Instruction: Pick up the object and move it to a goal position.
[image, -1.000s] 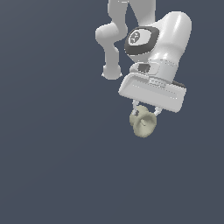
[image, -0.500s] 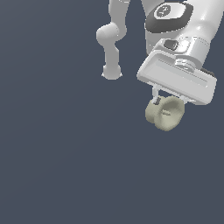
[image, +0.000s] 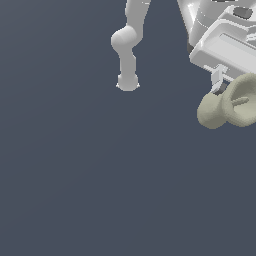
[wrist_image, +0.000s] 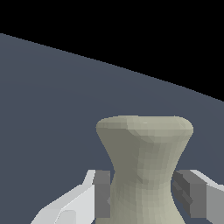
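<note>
The object (image: 225, 107) is a pale khaki-beige lump, a rounded knob joined to a wider flared cup. It hangs at the exterior view's right edge, under the white-grey gripper (image: 225, 92), lifted off the floor. In the wrist view the object (wrist_image: 144, 166) fills the middle, its narrow waist clamped between the gripper's (wrist_image: 146, 194) two dark pads (wrist_image: 101, 194), one on each side. The gripper is shut on the object. Part of the hand is cut off by the exterior view's right and top edges.
A plain dark grey-blue floor (image: 100, 190) fills the exterior view. The arm's white base and lower links (image: 127, 55) stand at the top middle. In the wrist view, black background lies beyond the floor's far edge.
The gripper has carried the object toward the exterior view's right and closer to the camera, so both look larger. The object has turned, showing its cup opening. The grip has stayed shut.
</note>
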